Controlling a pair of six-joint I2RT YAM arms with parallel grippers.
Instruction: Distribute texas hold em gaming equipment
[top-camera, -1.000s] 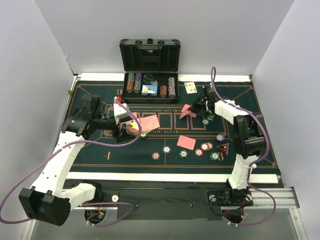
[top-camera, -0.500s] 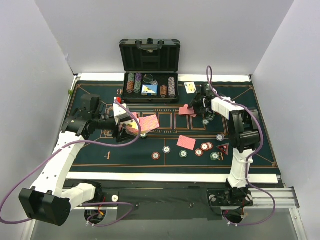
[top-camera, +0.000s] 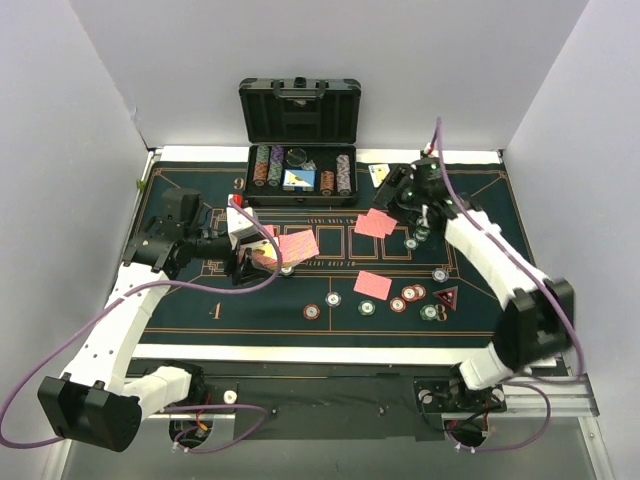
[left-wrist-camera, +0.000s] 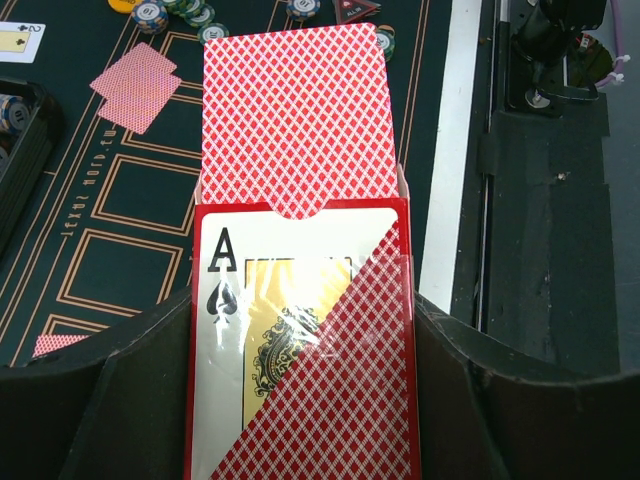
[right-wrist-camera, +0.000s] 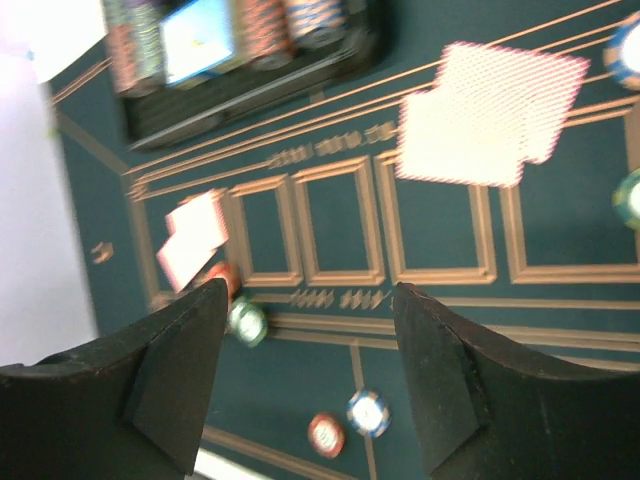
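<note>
The right gripper is held open, and nothing is caught between its fingers. It is hung over the dark green mat. Two red-backed cards are laid flat on the mat just beside it and are not touched. The left gripper is closed on a card box. A top card is pushed partway out of the box. Some chips are spread on the mat nearer the arms.
</note>
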